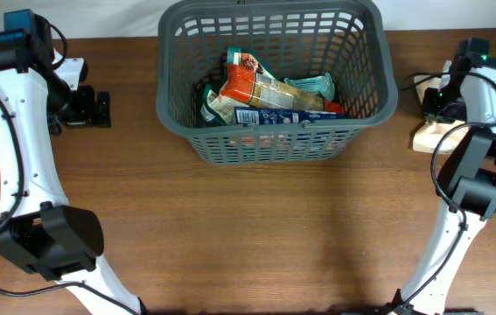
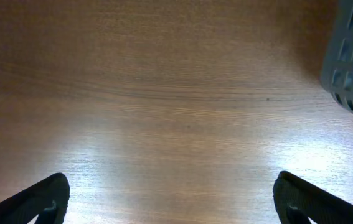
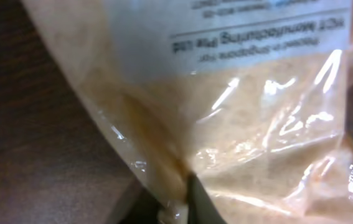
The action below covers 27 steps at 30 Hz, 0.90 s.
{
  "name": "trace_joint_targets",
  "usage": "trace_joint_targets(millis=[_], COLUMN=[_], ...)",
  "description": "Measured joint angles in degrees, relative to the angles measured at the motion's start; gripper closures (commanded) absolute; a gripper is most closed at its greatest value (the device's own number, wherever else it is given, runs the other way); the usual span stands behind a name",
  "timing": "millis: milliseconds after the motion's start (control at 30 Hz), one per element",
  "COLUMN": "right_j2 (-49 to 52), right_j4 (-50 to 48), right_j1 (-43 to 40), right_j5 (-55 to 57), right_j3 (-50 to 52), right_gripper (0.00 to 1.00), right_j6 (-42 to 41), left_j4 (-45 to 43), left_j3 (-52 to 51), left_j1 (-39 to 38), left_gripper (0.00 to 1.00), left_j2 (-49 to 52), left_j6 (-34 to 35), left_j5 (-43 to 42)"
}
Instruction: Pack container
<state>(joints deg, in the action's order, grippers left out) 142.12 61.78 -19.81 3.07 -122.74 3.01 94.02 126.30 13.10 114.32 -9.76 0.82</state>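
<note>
With the basket (image 1: 274,144) far-centre on the table (image 1: 248,227) and left fingers (image 2: 45,199) spread idle, the right fingers (image 3: 198,208) pinch the right-hand packet (image 3: 238,124) before lifting.

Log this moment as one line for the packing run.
dark grey slotted plastic basket: holds snack packets | left fingers: open, empty | right fingers: pinching clear plastic packet of beige crumbs
</note>
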Motion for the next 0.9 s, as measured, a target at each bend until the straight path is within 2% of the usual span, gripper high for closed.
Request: trace_joint_targets(millis=[633, 900], right_j2=[-0.28, -3.93], right_j4=[1.79, 2.84], right_j1=[-0.44, -0.42], right_j5=[-3.89, -4.72], right_j3=[-1.31, -4.70], right_gripper=[0.96, 0.96], right_j6=[-2.56, -3.26], left_j4=[0.00, 0.00], left_j3=[0.00, 0.00], left_j1=[0.00, 0.00], left_gripper=[0.01, 0.01], left_j2=[0.00, 0.00], left_j6=[0.00, 0.00], left_j5=[0.00, 0.00])
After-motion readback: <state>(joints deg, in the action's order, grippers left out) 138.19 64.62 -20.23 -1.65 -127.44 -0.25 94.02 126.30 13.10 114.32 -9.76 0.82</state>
